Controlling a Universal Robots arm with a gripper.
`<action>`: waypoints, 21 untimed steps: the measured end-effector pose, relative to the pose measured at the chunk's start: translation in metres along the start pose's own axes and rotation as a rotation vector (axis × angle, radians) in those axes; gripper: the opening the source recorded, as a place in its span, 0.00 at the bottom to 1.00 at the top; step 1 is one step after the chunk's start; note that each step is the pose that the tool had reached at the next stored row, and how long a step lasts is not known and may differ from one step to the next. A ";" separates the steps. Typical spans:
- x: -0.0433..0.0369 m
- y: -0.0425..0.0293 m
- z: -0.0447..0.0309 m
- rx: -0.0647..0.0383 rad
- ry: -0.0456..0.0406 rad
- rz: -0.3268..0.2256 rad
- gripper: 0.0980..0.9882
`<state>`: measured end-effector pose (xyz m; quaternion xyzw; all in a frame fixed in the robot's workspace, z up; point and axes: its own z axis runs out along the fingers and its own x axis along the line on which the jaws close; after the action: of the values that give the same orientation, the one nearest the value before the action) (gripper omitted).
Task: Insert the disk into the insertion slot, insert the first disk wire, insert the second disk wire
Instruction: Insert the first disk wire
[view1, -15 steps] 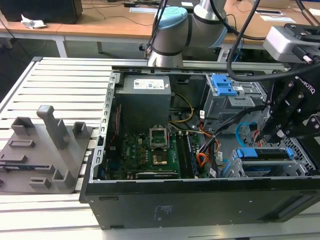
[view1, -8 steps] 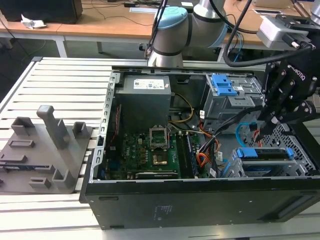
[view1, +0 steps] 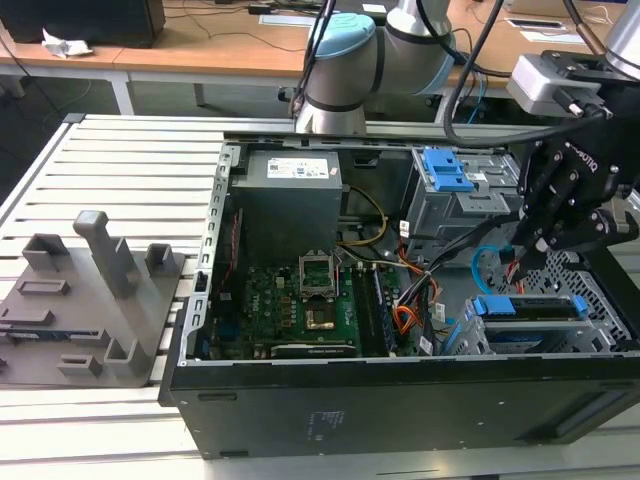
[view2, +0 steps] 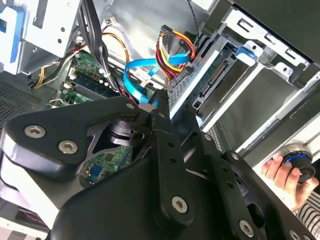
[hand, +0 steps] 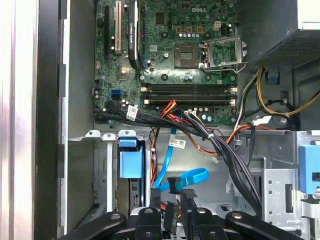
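The disk (view1: 530, 308) lies in its blue carrier inside the low metal insertion slot (view1: 478, 338) at the case's front corner, on the exterior view's right. My gripper (view1: 540, 245) hangs just behind it. In the second wrist view the disk's rear edge (view2: 220, 82) shows in the cage (view2: 260, 55), and a red-yellow-black wire bundle (view2: 172, 50) ends in a connector clear of that edge. The blue flat wire (view2: 140, 75) loops down to my gripper (view2: 152, 103). In the first wrist view its black end (hand: 172, 184) sits between the fingers (hand: 187, 200), which are open.
The motherboard (hand: 185, 60) fills the case floor, with black cable bundles (hand: 220, 150) crossing toward the cages. A taller grey cage with a blue latch (view1: 445, 170) stands behind the gripper. A person's hand (view2: 287, 172) holds a knob outside the case. A grey fixture (view1: 90, 300) lies on the table.
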<state>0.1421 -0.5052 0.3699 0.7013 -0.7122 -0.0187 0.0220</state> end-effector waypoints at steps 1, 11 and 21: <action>0.0000 -0.0001 0.0015 0.000 0.0002 0.000 0.23; -0.0015 -0.0087 0.0105 0.000 0.0013 0.000 0.23; -0.0032 -0.0180 0.0145 0.000 0.0161 0.001 0.08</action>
<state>0.1593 -0.5024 0.3543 0.7011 -0.7124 -0.0130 0.0276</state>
